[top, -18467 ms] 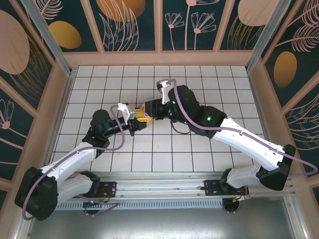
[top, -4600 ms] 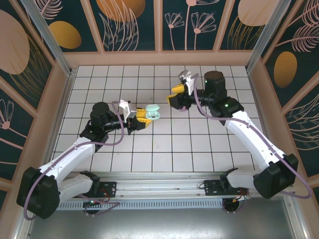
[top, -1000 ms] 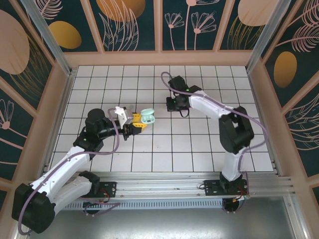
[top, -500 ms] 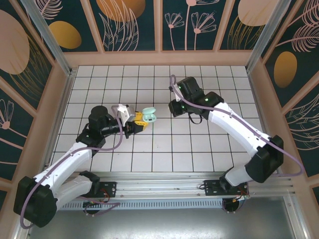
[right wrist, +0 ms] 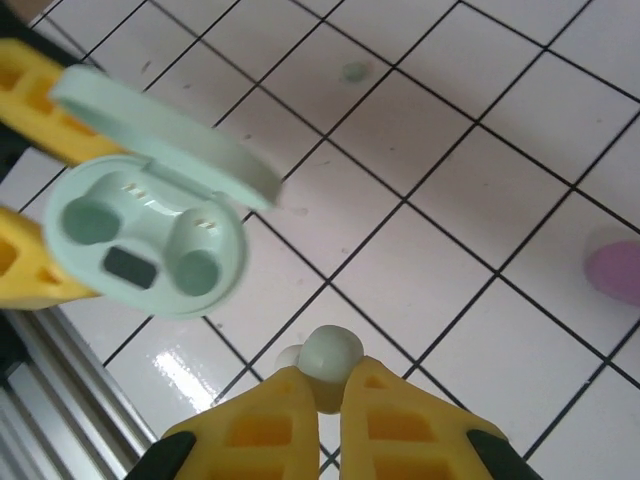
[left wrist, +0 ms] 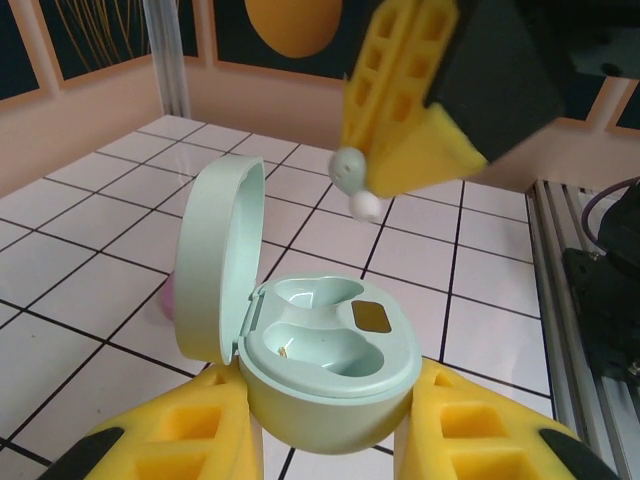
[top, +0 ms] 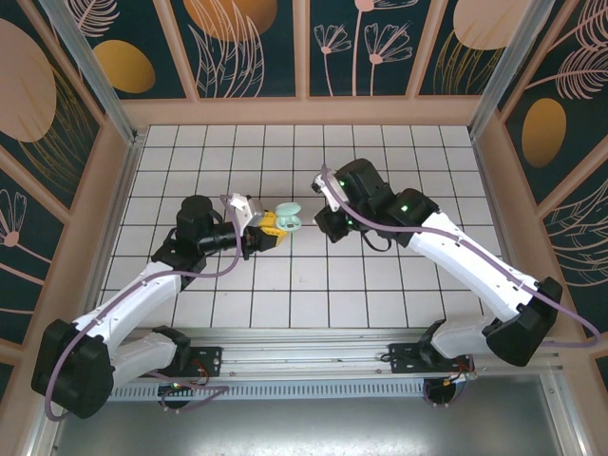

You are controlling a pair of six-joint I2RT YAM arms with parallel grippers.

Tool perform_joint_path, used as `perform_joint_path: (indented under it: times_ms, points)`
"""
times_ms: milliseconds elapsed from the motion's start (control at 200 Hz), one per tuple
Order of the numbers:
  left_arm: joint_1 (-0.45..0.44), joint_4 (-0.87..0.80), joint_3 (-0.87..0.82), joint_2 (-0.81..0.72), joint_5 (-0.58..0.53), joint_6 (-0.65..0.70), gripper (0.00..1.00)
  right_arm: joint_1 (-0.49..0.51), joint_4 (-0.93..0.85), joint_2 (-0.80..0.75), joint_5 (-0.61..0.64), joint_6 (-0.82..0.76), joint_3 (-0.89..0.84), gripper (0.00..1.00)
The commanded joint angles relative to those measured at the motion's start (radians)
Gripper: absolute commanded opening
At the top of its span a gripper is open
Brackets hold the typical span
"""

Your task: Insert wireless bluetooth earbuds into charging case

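The right hand [right wrist: 326, 388], pinching a mint earbud [right wrist: 330, 355], has come close to the open case [right wrist: 145, 250] the left hand [left wrist: 330, 395] grips, ready to go in.

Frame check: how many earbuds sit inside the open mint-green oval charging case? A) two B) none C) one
B: both wells of the mint-green oval plastic charging case are empty, while the right fingers pinch a small rounded mint-green earbud just outside it.

We read no lettering, no brand, no numbers, nothing legible on the mint charging case [left wrist: 330, 405], none on the wall panels [top: 247, 47]
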Motion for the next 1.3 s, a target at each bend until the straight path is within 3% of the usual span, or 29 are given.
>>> perform_joint_path:
  times_ms: [0,901,1296]
  points:
    - [-0.003,0.030,0.041,0.007,0.039,-0.010,0.05,0.048,-0.019,-0.017,0.015,-0.040,0.030,0.09]
    - [-0.003,0.015,0.037,0.005,0.093,0.006,0.06,0.125,-0.130,0.138,0.164,-0.235,0.183,0.09]
    - [-0.003,0.019,0.047,0.020,0.110,0.002,0.06,0.144,-0.156,0.169,0.138,-0.292,0.214,0.11]
